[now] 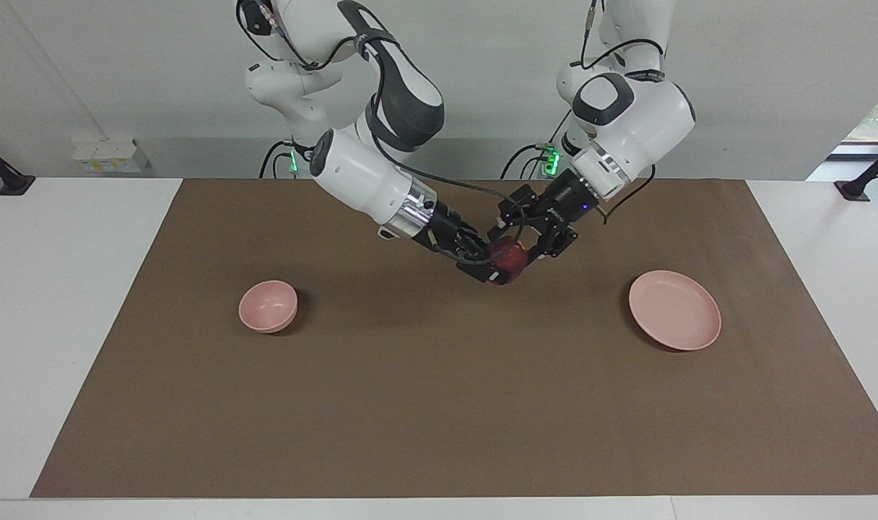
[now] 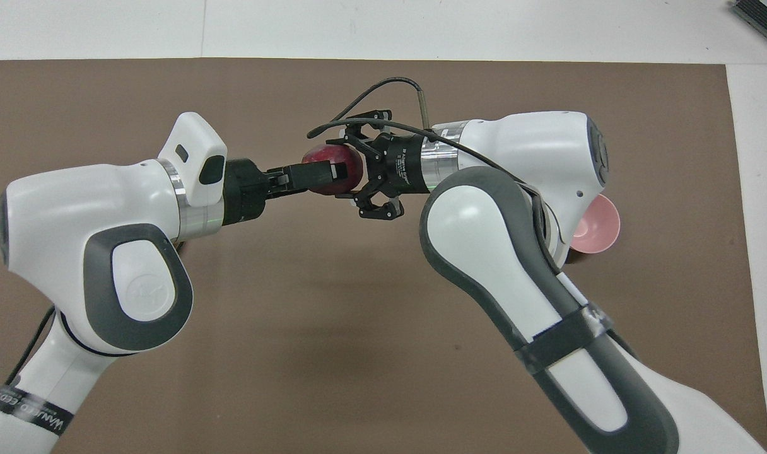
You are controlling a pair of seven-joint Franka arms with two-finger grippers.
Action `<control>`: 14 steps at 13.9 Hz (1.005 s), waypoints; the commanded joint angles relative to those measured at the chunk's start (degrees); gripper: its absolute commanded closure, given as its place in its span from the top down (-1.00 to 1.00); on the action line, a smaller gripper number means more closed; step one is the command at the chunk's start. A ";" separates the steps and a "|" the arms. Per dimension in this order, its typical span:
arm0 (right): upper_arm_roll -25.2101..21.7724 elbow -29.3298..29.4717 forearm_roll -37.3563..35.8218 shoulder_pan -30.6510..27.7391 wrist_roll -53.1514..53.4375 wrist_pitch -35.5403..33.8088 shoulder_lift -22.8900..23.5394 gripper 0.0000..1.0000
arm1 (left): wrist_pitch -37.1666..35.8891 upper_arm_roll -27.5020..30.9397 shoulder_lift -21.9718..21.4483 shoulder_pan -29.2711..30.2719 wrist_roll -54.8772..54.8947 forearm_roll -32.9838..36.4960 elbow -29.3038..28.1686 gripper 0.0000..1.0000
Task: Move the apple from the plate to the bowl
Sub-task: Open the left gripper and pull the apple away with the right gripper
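Note:
The dark red apple hangs over the middle of the brown mat, between both hands. My right gripper is shut on it from the bowl's side. My left gripper is open, its fingers straddling the apple from the plate's side. The small pink bowl sits toward the right arm's end, half covered by that arm in the overhead view. At the left arm's end lies the wide pink plate with nothing on it. The left arm hides it in the overhead view.
The mat covers most of the white table. A white socket box sits at the wall toward the right arm's end. A cable loops above the right wrist.

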 commanded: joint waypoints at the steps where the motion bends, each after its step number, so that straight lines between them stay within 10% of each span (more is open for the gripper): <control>1: 0.26 1.12 0.77 -1.10 -1.90 -1.65 0.21 -1.00 | 0.09 0.64 -0.60 -0.89 -1.98 1.74 -0.13 1.00; 10: -0.45 0.16 -8.44 -5.05 -6.82 -9.65 -0.76 -1.00 | -0.43 0.55 -0.60 -0.01 -5.22 6.66 0.39 1.00; 14: -0.45 -0.37 -25.80 -8.30 -17.68 -17.09 -1.02 -1.00 | -3.67 0.82 -0.60 0.16 -5.76 13.91 0.92 1.00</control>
